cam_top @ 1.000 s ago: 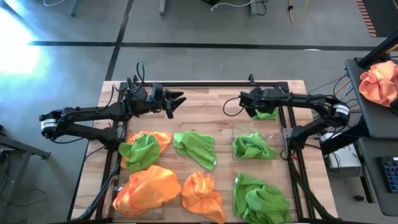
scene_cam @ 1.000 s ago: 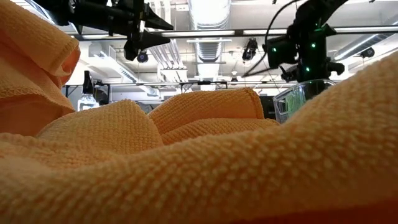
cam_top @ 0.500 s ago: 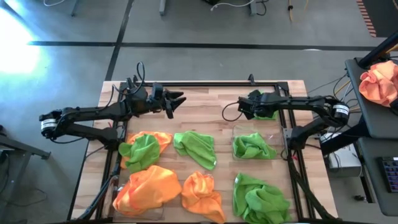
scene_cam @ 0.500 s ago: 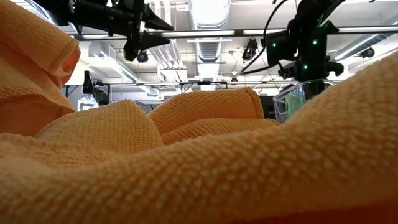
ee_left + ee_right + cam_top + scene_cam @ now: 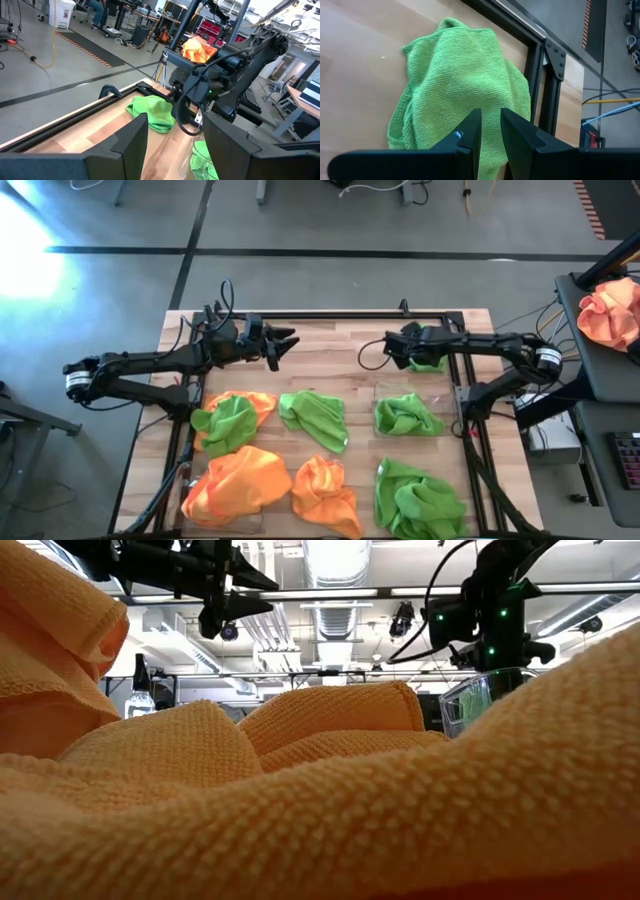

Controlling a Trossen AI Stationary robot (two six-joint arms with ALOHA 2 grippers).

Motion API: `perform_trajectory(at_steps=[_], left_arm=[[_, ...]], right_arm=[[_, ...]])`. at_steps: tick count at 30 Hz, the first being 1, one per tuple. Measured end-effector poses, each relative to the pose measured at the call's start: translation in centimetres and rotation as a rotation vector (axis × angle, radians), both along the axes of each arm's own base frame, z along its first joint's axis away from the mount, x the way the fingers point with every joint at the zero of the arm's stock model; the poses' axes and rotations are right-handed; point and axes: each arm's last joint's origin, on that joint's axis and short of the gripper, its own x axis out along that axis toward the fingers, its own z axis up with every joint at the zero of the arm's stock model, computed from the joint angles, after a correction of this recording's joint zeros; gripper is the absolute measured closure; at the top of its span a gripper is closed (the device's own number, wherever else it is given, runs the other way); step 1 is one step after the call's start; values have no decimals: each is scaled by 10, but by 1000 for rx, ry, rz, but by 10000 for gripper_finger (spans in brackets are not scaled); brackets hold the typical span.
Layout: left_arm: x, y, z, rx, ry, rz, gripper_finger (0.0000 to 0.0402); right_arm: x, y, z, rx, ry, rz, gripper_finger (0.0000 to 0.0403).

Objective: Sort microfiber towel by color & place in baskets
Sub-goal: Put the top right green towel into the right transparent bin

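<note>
Shifted slightly outward, right claw (image 5: 399, 344) partly hides green towel (image 5: 430, 360).

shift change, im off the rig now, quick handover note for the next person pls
Left hand: open, empty, raised over the table's far left.
Right hand: nearly closed, empty, just above a green towel at the far right.
Right basket holds one green towel.
Left basket lies under an orange towel.
Left to sort: green on orange, loose greens, loose orange.
</note>
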Motion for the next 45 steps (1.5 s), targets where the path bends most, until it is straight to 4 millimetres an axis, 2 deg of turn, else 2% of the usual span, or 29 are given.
perform_trajectory(at_steps=[8, 16, 23, 32, 45], left_arm=[[0, 0, 0, 0, -1, -1, 228], [0, 0, 0, 1, -2, -1, 228], [0, 0, 0, 1, -1, 1, 228], [0, 0, 0, 0, -2, 4, 228], [0, 0, 0, -6, -4, 6, 228]], right_arm=[[-11, -18, -1, 22, -22, -94, 337], [-18, -29, 0, -36, 1, -149, 337], [-23, -31, -5, -5, -32, -204, 337], [-34, -27, -27, 116, -66, -242, 337], [-29, -30, -28, 89, -117, -227, 337]])
